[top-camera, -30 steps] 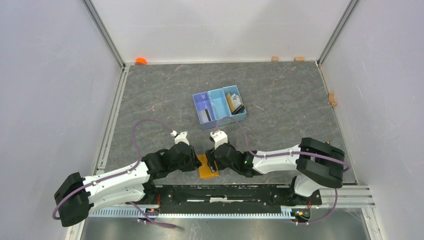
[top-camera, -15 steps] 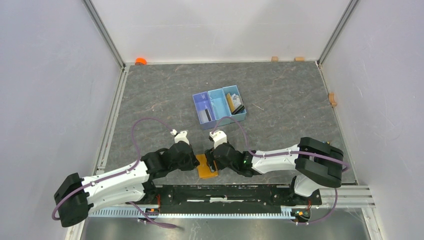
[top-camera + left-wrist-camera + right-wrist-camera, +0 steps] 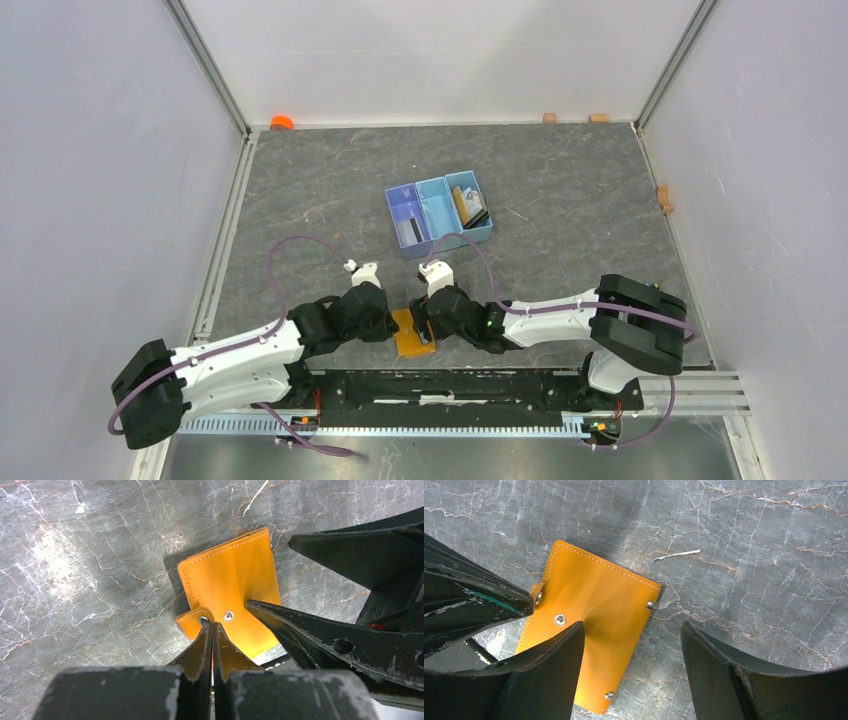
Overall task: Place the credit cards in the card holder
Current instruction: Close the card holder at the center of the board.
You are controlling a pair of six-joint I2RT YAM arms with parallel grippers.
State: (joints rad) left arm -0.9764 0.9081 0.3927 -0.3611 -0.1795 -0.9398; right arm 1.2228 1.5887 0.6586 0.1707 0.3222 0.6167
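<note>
Card holder [image 3: 225, 580] lies closed and flat on the table [image 3: 580, 190], near its front edge, between the two grippers. Left gripper [image 3: 212, 626] has its fingers pinched together on the clasp tab [image 3: 191, 621], probably to pull the unsnapped flap open. Right gripper [image 3: 631, 626] stands wide and holds nothing; one finger bears on the holder's face, likely to pin it, and the other sits off its edge. Cards [image 3: 470, 207] wait well apart in the blue tray [image 3: 438, 210]. The unsnapped but closed flap bars the way, and both grippers crowd it.
</note>
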